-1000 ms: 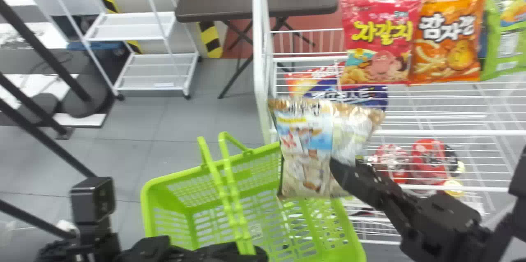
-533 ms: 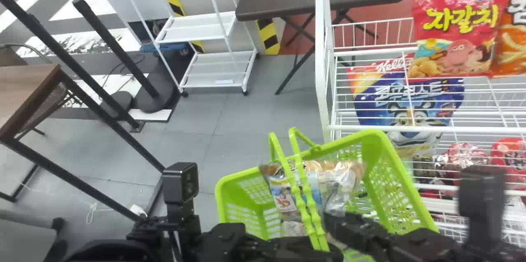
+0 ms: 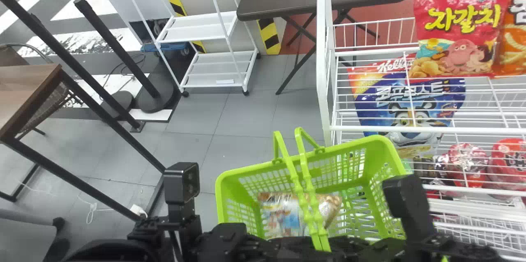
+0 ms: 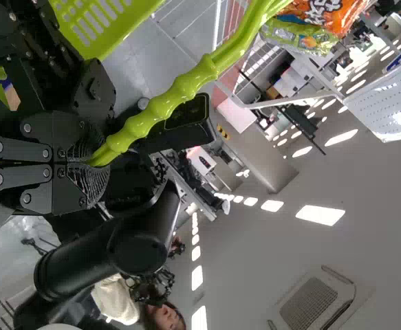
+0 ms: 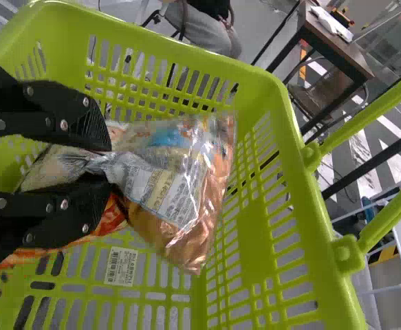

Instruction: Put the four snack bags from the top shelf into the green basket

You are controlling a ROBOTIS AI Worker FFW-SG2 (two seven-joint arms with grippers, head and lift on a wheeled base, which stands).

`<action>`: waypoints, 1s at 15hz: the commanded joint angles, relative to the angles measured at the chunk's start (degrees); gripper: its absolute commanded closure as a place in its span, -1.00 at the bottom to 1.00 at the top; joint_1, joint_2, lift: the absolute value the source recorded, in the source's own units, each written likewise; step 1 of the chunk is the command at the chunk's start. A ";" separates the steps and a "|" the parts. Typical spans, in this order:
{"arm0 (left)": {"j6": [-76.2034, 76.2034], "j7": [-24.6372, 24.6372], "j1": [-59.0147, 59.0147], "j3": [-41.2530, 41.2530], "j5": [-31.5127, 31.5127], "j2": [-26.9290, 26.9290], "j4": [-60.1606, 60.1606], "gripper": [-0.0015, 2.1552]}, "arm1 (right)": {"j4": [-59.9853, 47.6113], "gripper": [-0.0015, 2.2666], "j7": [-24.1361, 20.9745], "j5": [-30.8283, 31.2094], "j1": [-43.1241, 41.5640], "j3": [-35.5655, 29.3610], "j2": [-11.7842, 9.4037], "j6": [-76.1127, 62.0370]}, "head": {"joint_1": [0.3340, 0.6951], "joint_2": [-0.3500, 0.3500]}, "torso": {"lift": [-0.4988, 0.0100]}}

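Note:
In the head view my left gripper [image 3: 308,243] is at the handles of the green basket [image 3: 372,147]; in the left wrist view the left gripper [image 4: 93,163] is shut on a green handle [image 4: 179,88]. My right gripper [image 3: 380,248] is low over the basket's near side, its tips hidden. In the right wrist view the right gripper [image 5: 102,163] pinches a crumpled, shiny tan snack bag [image 5: 176,175] inside the basket, above an orange-red bag [image 5: 114,218]. That tan bag [image 3: 283,214] lies behind the handles. A red bag [image 3: 462,28] and an orange bag [image 3: 511,34] stand on the top shelf.
The white wire rack [image 3: 324,60] rises just beyond the basket's right side. A blue bag [image 3: 411,104] and red-lidded packs [image 3: 509,159] sit lower in it. Behind are a dark folding table [image 3: 283,1] and a white cart [image 3: 218,69]; a wooden desk [image 3: 28,89] stands left.
The right gripper has lowered the tan bag from above the basket into it. The head view has turned left, moving rack and basket rightward in the picture. The left gripper keeps its hold on the handle.

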 commanded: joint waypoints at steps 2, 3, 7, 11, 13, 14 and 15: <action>0.00 -0.66 -0.01 0.07 -0.05 0.00 0.00 0.99 | -6.46 -0.94 1.50 -5.87 1.93 -12.28 -1.27 1.68 | 1.00 1.00 | 0.95; 0.00 -0.66 -0.01 0.07 0.04 0.00 0.00 0.99 | -7.96 -0.93 1.85 -9.56 2.46 -17.55 -1.27 1.51 | 1.00 1.00 | 0.95; 0.00 -0.66 0.17 0.07 0.12 0.09 -0.09 0.99 | -6.37 -0.93 1.06 -9.38 -3.78 -29.77 -0.83 -4.82 | 1.00 0.45 | 0.95; 0.00 -0.66 0.61 0.16 0.12 0.09 -0.09 0.99 | 12.08 -0.93 0.35 -1.21 -14.95 -28.80 -0.83 -22.58 | 1.00 -0.18 | 0.95; 0.00 -0.66 0.78 0.16 0.21 0.27 -0.18 0.99 | 21.66 -0.93 -0.09 0.81 -19.69 -27.48 -0.83 -32.07 | 1.00 -0.27 | 0.95; 0.00 -0.66 1.05 0.42 0.30 0.35 -0.18 0.99 | 26.94 -0.93 -0.61 2.57 -22.86 -26.34 -0.74 -35.23 | 1.00 -0.29 | 0.95; 0.00 -0.66 1.49 0.51 0.39 0.35 -0.18 0.99 | 31.68 -0.93 -1.84 4.42 -25.93 -25.11 -0.74 -38.04 | 1.00 -0.32 | 0.95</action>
